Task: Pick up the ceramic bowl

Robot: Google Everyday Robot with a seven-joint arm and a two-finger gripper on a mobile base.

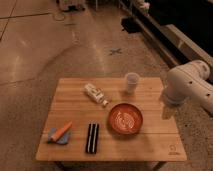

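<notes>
A wooden tabletop (75,147) is set on a polished concrete floor (40,45), and a cross mark (115,51) is seen on the floor behind it. At the left, an orange carrot-shaped item (62,130) is laid on a blue pad (56,138). Beside it, a black rectangular object (92,137) with a pale stripe is laid flat. A small pale bottle (96,94) is lying on its side, label unreadable. The ceramic bowl (125,119) is set upright right of centre; only pale swirls are seen inside. A translucent cup (131,81) is stood behind it, contents not discernible. A small printed mark (172,148) at the front right corner cannot be read. The end effector (166,109) is hung under the white arm (190,82), just right of the bowl and apart from it; its state cannot be told.
</notes>
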